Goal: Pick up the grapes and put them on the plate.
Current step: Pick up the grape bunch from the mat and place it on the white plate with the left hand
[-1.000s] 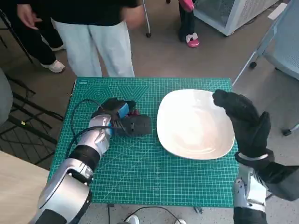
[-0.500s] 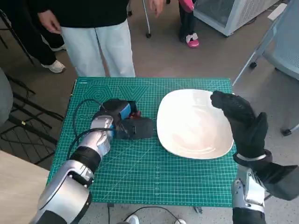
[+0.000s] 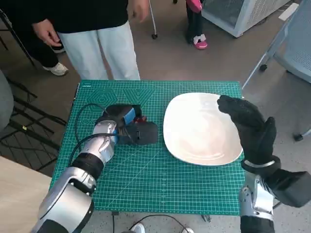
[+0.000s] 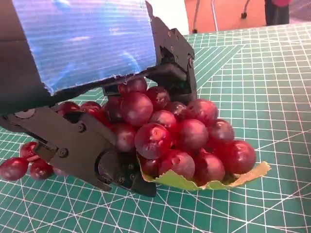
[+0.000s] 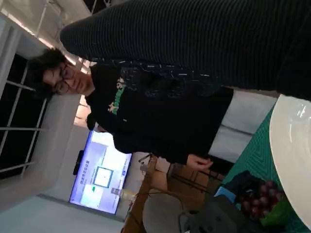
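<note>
The robot's black left hand with blue tape over its back [image 3: 127, 124] is working on the grasp step: its fingers are closing around the bunch of dark red glossy grapes [image 4: 180, 138], which is sitting on the green gridded cutting mat [image 3: 146, 179] just left of the large white rounded-square plate [image 3: 199, 131]. In the left wrist view the black fingers [image 4: 82, 150] are bracketing the bunch from both sides and pressing into the fruit, so the hand is gripping the grapes — yet the bunch and the yellow-green leaf-like scrap [image 4: 209, 180] under it are resting on the mat, so by my reading nothing is lifted yet. A few loose-looking grapes [image 4: 26, 165] are lying outside the fingers; whether they are joined to the bunch I cannot tell.

The right hand in the black knitted glove [image 3: 248, 124] is hovering over the plate's right edge, holding nothing, fingers loosely extended.

The next move, I judge, is calling for a firm hold, a straight lift clear of the mat, then a short carry rightward over the plate's rim — gently, since round fruit could slip from the grip.

A person in pale trousers [image 3: 102, 48] is standing beyond the table.
</note>
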`<state>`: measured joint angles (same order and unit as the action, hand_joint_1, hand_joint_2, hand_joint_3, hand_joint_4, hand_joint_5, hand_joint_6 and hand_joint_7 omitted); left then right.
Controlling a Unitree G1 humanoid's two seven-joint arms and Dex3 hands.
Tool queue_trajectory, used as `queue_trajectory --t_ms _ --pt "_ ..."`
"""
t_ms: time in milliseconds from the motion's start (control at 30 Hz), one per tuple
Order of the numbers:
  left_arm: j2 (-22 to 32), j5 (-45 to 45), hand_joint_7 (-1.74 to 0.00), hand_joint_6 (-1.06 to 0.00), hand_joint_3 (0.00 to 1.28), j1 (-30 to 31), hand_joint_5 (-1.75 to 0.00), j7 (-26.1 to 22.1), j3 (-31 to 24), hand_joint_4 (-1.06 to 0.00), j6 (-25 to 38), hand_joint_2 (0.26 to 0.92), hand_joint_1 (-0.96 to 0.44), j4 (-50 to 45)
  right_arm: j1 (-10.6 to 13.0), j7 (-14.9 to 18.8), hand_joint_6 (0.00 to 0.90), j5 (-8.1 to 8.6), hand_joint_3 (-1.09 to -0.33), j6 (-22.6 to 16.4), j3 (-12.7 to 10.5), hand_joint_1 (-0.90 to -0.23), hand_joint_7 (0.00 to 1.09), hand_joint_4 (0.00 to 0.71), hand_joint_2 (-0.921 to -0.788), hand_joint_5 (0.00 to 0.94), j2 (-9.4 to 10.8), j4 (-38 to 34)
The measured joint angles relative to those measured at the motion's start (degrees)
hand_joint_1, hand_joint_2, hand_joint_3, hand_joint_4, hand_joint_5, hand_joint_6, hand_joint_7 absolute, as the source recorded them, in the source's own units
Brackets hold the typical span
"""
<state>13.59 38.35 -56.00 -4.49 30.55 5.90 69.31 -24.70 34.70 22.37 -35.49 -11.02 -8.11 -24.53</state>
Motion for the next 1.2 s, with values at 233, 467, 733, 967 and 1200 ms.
queue_trajectory --t_ms 233,467,733,967,1200 --pt "0.1 -0.1 -1.26 -0.51 0.18 0.0 -1.33 -0.1 0.1 -0.55 0.3 0.921 0.0 0.0 0.0 0.0 0.109 0.0 -0.803 -0.4 0.0 -0.603 0.17 0.358 -0.921 0.005 0.0 -0.2" --pt "0.6 -0.1 -1.27 -0.51 0.18 0.1 -1.32 -0.1 0.1 -0.55 0.3 0.921 0.0 -0.3 0.0 0.0 0.108 -0.02 -0.802 -0.7 0.0 -0.6 0.17 0.36 -0.921 0.005 0.2 -0.6" --pt "1.9 -0.4 -1.27 -0.5 0.19 1.1 -1.34 -1.6 0.0 -0.55 -0.2 0.921 0.0 -3.0 0.0 0.0 0.105 -0.11 -0.801 -1.4 0.1 -0.6 0.18 0.36 -0.921 0.005 0.5 -0.6" --pt "4.2 -0.7 -1.17 -0.52 0.2 4.0 -1.44 -5.7 -0.5 -0.52 1.1 0.921 0.0 -10.8 0.0 0.0 0.103 -0.2 -0.801 -1.7 0.3 -0.6 0.18 0.359 -0.921 0.004 0.7 -0.9" --pt "8.0 -0.5 -1.15 -0.5 0.22 9.4 -1.48 -10.2 -1.9 -0.52 5.5 0.921 0.0 -24.9 0.0 -0.1 0.1 -0.36 -0.8 -1.8 0.5 -0.607 0.19 0.358 -0.921 0.003 1.0 -1.0"
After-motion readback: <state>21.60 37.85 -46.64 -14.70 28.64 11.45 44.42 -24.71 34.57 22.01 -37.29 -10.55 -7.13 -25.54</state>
